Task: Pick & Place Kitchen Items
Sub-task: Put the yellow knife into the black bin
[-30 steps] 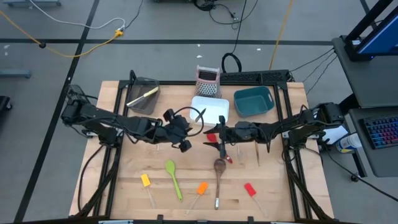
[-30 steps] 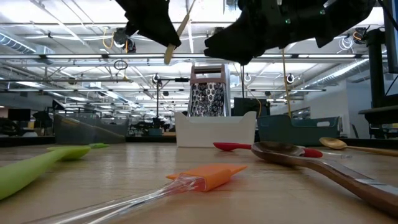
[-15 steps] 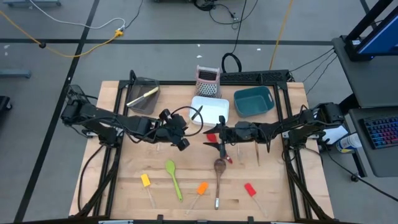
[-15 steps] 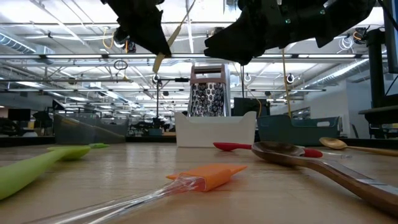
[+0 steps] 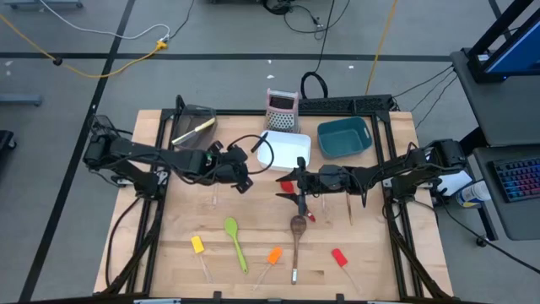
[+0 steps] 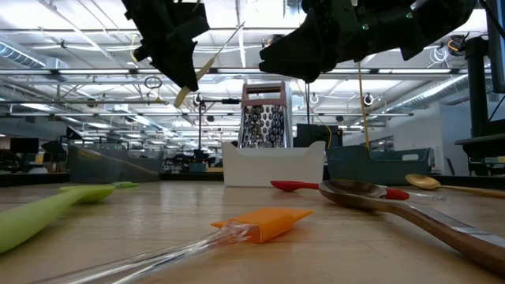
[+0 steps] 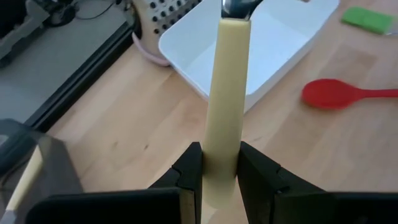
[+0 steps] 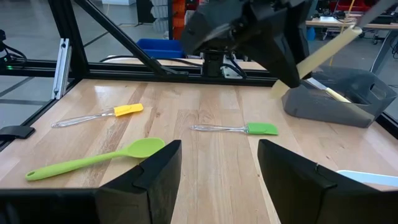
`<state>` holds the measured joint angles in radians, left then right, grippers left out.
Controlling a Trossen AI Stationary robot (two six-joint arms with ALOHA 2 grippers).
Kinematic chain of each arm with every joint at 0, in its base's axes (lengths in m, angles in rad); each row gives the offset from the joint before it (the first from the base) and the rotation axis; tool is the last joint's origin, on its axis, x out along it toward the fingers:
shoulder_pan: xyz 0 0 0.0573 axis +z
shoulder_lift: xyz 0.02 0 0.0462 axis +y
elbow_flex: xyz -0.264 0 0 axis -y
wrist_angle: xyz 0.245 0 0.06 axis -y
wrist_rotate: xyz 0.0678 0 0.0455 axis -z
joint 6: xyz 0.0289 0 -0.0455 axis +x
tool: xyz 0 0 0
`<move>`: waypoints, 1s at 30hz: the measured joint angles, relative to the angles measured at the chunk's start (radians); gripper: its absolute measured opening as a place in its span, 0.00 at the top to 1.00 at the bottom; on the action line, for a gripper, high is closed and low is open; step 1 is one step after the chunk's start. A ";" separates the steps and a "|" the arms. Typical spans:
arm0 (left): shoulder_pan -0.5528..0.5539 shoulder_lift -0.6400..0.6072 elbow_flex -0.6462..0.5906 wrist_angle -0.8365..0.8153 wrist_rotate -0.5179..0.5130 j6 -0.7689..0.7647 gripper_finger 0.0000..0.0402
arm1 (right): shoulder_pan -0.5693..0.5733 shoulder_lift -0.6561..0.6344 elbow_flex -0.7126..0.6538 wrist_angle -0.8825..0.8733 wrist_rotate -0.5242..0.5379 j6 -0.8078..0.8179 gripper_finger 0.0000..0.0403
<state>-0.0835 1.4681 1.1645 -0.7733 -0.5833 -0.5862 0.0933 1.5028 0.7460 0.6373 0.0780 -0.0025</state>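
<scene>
Left gripper: jaws clamped on the cream handle of a knife, carried above the bench, just left of the white bin. Knife's long axis tilts up and away from the jaws; blade end points toward the white bin, blade mostly cut off in the wrist view. Right gripper: jaws apart, holding nothing, hovering mid-bench over the red spoon. Green spoon, orange spatula and wooden spoon lie on the near bench. Knife blade hard to make out from above.
</scene>
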 joint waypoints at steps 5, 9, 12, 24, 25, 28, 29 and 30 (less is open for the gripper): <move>0.030 0.000 0.000 -0.043 0.006 -0.002 0.83 | 0.000 0.000 0.000 0.000 0.000 0.000 0.48; 0.054 0.000 0.000 -0.077 0.007 -0.016 0.83 | 0.000 0.000 0.000 -0.001 0.000 0.000 0.48; 0.068 0.000 0.000 -0.105 0.007 -0.025 0.83 | 0.000 0.000 0.000 -0.003 0.000 0.000 0.48; 0.110 0.000 0.000 -0.177 0.010 -0.039 0.83 | 0.000 0.000 0.000 -0.024 0.000 -0.001 0.48; 0.113 0.000 0.000 -0.183 0.010 -0.044 0.83 | 0.000 0.000 0.000 -0.031 0.000 -0.001 0.48; 0.118 0.000 0.000 -0.206 0.009 -0.047 0.83 | 0.000 0.000 0.000 -0.044 0.000 -0.001 0.48; 0.119 0.000 0.000 -0.214 0.010 -0.049 0.83 | 0.000 0.000 0.000 -0.047 0.000 -0.001 0.48; 0.121 0.000 0.000 -0.220 0.010 -0.052 0.83 | 0.000 0.000 0.000 -0.047 0.000 -0.001 0.48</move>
<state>0.0372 1.4681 1.1645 -0.9935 -0.5737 -0.6384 0.0933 1.5028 0.7460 0.5903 0.0784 -0.0032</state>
